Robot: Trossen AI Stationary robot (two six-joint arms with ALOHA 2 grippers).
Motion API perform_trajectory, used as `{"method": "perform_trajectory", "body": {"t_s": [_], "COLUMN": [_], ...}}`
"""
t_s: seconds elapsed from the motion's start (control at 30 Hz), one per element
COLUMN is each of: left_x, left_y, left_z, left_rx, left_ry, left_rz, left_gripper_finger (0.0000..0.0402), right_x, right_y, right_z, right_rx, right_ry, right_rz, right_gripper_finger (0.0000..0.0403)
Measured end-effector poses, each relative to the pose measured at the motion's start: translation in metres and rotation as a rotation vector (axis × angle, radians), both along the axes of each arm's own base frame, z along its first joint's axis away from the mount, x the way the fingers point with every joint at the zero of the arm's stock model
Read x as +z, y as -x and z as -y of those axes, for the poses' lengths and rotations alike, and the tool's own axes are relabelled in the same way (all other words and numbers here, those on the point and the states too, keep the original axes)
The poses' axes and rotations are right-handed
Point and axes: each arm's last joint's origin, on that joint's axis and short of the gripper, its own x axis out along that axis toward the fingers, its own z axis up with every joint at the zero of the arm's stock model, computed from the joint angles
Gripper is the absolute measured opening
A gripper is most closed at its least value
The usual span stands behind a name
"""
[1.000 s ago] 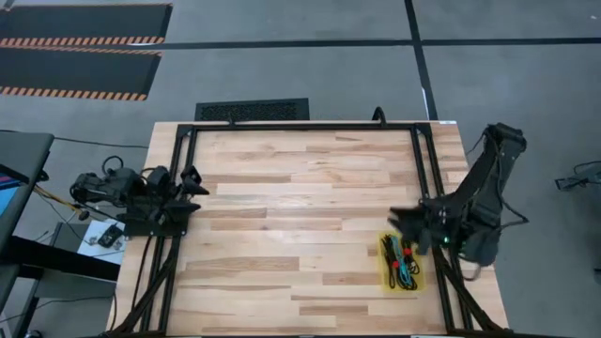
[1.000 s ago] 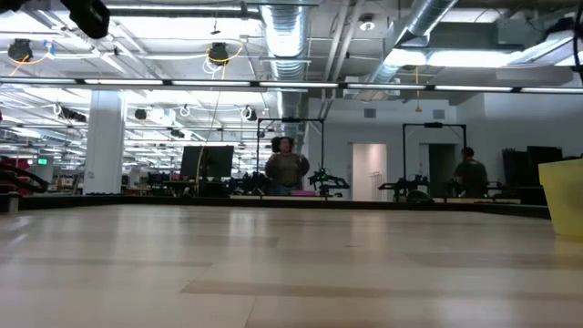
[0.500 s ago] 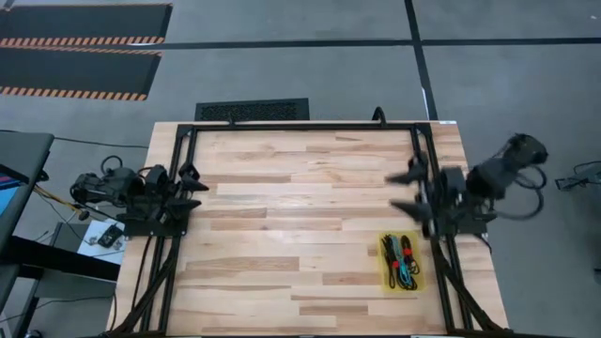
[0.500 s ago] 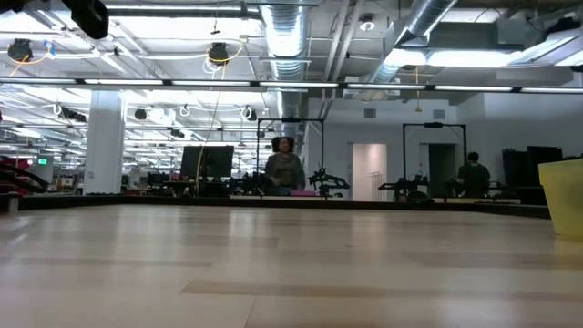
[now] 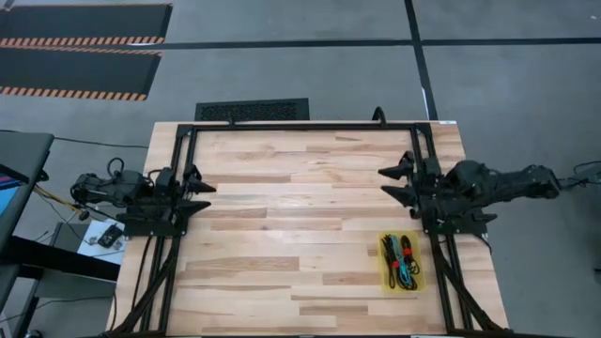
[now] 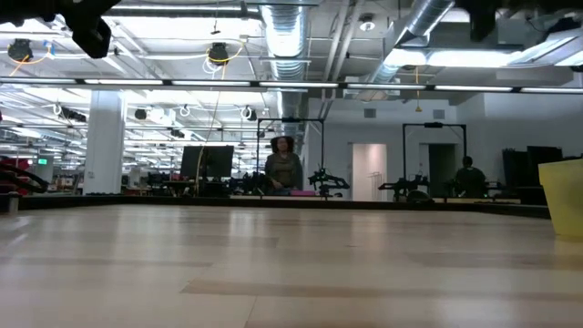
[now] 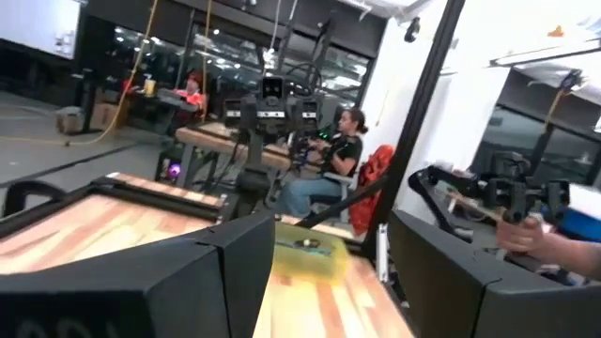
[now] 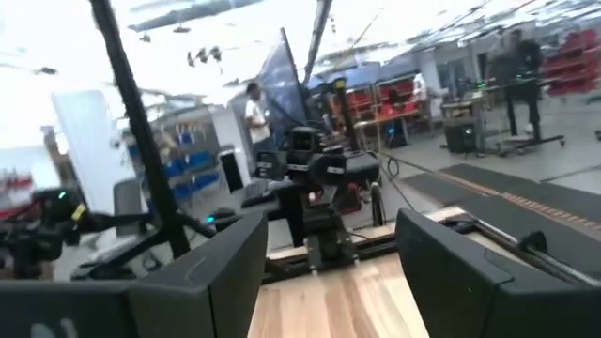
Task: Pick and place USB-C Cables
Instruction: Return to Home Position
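Observation:
The USB-C cables (image 5: 402, 260) lie bundled together in a small yellow tray (image 5: 385, 272) near the table's right edge; black, red and light blue strands show. The tray also appears in the low view as a yellow wall (image 6: 561, 196) and in the left wrist view as a yellow blur (image 7: 302, 257). My right gripper (image 5: 394, 182) hangs open beyond the tray's far side, pointing toward the table's left. My left gripper (image 5: 198, 188) waits open at the left edge, pointing right. Both wrist views show open fingers, left (image 7: 329, 282) and right (image 8: 324, 282), with nothing between them.
A black metal frame (image 5: 300, 127) runs along the wooden table's far, left and right edges. The bare wooden tabletop (image 5: 300, 216) spreads between the two arms. People stand and sit at benches in the room beyond, one with a hand (image 7: 535, 239) near equipment.
My right gripper has moved away from the yellow tray toward the table's far edge and turned level, now pointing left, staying open. The right arm has swung out past the right edge. The cables have stayed in the tray. My left gripper has shifted only slightly.

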Motion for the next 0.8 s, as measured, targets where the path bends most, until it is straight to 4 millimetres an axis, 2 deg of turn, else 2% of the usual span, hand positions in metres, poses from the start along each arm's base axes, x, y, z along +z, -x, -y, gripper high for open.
{"method": "perform_trajectory", "body": {"t_s": [0.2, 0.3, 0.4, 0.53, 0.8], "left_x": [-0.018, -0.032, -0.049, -0.069, -0.077], "left_y": [-0.008, -0.015, -0.021, -0.027, -0.028], "left_z": [0.0, 0.001, 0.003, 0.004, 0.005], "left_rx": [0.081, 0.087, 0.076, 0.061, 0.067], "left_ry": [-0.003, 0.016, 0.06, 0.101, 0.035], "left_rz": [-0.036, -0.017, -0.023, -0.033, -0.114], "left_gripper_finger": [0.0197, 0.0197, 0.0197, 0.0197, 0.0197], "right_x": [-0.047, -0.063, -0.073, -0.083, -0.101], "right_y": [0.016, 0.023, 0.03, 0.026, 0.022], "right_z": [0.0, 0.001, 0.003, 0.004, 0.006], "right_rx": [0.001, -0.02, -0.054, -0.082, -0.136], "right_ry": [-0.038, -0.052, -0.055, -0.035, -0.05], "right_rz": [0.087, 0.118, 0.147, 0.082, -0.109], "right_gripper_finger": [0.026, 0.026, 0.026, 0.026, 0.026]}}
